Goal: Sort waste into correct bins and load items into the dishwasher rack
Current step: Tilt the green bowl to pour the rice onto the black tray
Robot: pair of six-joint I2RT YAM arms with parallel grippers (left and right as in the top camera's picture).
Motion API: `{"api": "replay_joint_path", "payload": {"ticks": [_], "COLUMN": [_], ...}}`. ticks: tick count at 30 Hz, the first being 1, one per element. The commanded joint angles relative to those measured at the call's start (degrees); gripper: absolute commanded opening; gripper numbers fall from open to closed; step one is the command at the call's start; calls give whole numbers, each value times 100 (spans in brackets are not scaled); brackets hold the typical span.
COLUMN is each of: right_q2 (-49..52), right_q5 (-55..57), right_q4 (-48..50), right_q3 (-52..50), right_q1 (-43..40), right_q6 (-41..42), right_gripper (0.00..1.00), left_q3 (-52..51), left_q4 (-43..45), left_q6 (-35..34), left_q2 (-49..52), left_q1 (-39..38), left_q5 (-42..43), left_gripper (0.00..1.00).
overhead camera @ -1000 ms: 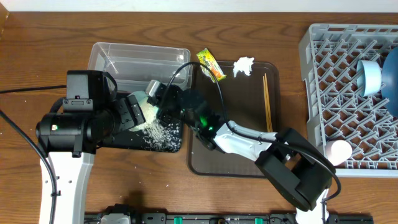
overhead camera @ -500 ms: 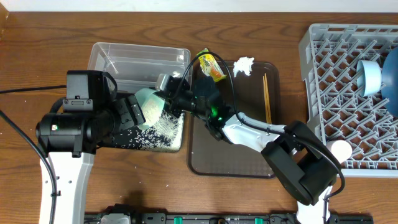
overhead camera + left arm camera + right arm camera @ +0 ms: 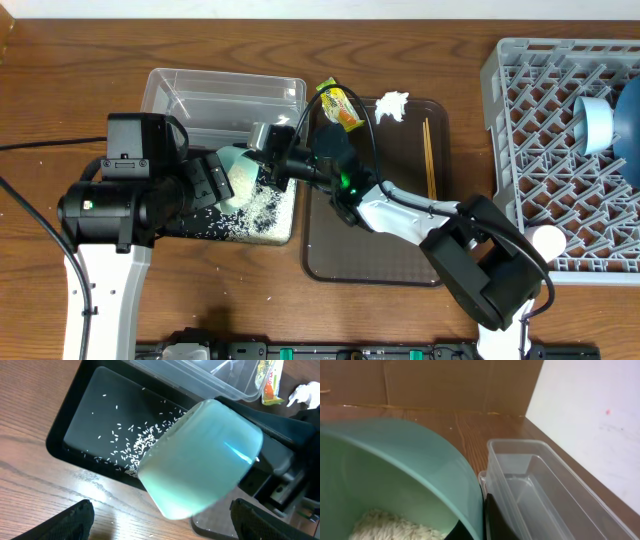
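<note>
The right claw reaches across to the left side of the desk and pinches the rim of the green bowl, which is tipped steeply over the black tray. Rice lies scattered in the tray, thickest under the bowl's lip, and the right wrist view shows a clump inside the bowl. The left claw hangs above the tray just beside the bowl, spread wide and gripping nothing. The clear tub sits behind the tray, touching it. On the brown tray lie the wrapper, tissue and chopsticks. The rack at the right holds a blue bowl and a cup.
</note>
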Motion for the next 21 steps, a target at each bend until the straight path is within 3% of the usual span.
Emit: {"api": "replay_joint_path", "payload": {"ticks": [1, 4, 7, 9, 12, 15, 18, 21], "right_q2": [44, 125, 81, 195, 162, 229, 164, 219], "right_q5": [-385, 214, -522, 315, -474, 151, -669, 341], "right_q4": [181, 291, 503, 385, 529, 570, 909, 542], "right_q3": [37, 37, 37, 37, 37, 37, 37, 35], "right_q1": [48, 55, 52, 55, 52, 52, 52, 52], "right_q6": [107, -179, 9, -179, 63, -90, 20, -190], "right_gripper": [1, 1, 1, 1, 1, 1, 1, 1], "left_q3": [4, 4, 4, 4, 4, 4, 4, 4], "left_q4": [-2, -2, -2, -2, -2, -2, -2, -2], "left_q6": [-31, -31, -31, -31, -31, -31, -33, -31], "left_q2": [-4, -4, -4, -4, -4, -4, -4, -4], "left_q1": [26, 26, 26, 26, 26, 26, 26, 26], "left_q5": [-72, -72, -72, -72, -72, -72, -72, -72], "left_gripper": [90, 89, 89, 89, 90, 89, 90, 90]}}
